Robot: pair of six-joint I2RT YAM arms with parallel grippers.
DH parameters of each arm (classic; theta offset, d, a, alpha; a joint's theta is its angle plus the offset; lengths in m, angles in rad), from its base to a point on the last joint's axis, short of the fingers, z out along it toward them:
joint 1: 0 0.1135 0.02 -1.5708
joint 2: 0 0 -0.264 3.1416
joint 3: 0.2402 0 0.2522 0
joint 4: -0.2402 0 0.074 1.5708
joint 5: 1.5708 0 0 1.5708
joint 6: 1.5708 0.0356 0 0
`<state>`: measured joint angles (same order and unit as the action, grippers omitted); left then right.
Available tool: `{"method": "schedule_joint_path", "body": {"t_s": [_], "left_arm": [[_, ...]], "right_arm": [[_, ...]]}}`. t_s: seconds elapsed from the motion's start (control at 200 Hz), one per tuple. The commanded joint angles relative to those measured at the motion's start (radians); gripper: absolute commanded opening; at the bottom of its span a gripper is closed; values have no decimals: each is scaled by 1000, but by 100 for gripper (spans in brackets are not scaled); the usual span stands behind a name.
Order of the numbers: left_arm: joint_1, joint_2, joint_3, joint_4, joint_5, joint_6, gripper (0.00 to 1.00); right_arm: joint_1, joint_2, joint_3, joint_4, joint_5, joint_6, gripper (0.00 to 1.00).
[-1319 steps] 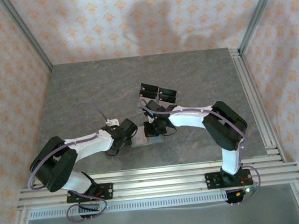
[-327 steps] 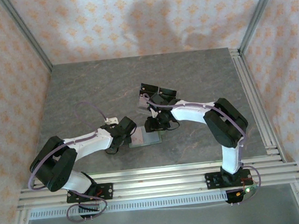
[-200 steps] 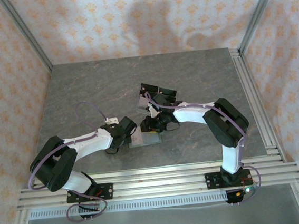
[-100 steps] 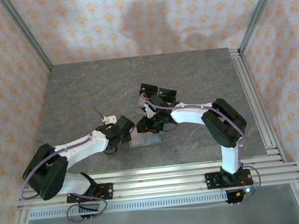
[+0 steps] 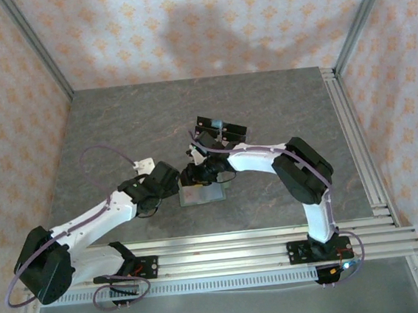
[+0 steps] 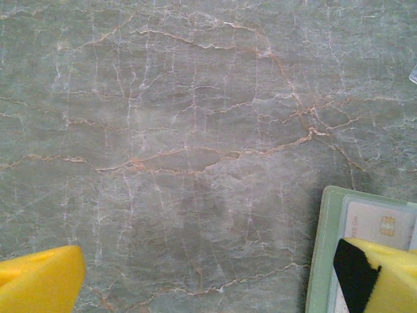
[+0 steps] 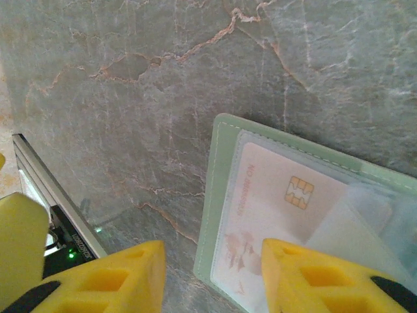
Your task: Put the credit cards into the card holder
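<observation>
Currently, the aluminium rails [image 5: 226, 252] at the near edge carry both arm bases, the left arm on the left and the right arm on the right. Both arms reach inward over the grey marbled table [image 5: 110, 129], and their tips meet near its middle.

Left gripper [image 6: 208, 255]: the jaws are fully released and spread wide, with bare table between them. In the left wrist view, one yellow finger overlaps a corner of the card holder [image 5: 202, 196]. It hovers above the holder and does not press on it.

Card holder: sage-green, lying open and flat on the table near the middle, just beside the left gripper and under the tip of the right one. One credit card [image 7: 270, 195], pale with its chip face up, sits inside the holder behind a clear window. A translucent layer covers one end of the card; it is too blurred to identify.

Right gripper [image 7: 212, 251]: the jaws are partly parted and grasp nothing. One finger hangs over the card holder and the other over bare table, with the holder's edge running through the gap.

Just beyond the right gripper, a clear stand with black tops [image 5: 221, 131] stands on the table, apart from the card holder. Patterned walls [image 5: 182, 26] close off the far side.
</observation>
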<state>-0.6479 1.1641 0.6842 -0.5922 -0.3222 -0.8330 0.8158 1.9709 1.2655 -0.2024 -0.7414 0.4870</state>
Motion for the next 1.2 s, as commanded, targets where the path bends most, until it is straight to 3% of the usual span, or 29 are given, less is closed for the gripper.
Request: {"method": "schedule_joint_path", "body": {"t_s": [0.0,0.335,0.676,1.191], "left_arm": [[-7,-29,-20,-47,-23,-7,100],[-16,-104,-91,69,91,39,100],[-107,-130,-161,205,170,55,100],[-193,71,-140,321,126,59,100]], "right_arm": [[8,22,37,-28,-6,0,42],[14,64,74,-11,-22,6,42],[14,72,72,-5,-21,6,42],[14,72,72,-2,-13,10,42]]}}
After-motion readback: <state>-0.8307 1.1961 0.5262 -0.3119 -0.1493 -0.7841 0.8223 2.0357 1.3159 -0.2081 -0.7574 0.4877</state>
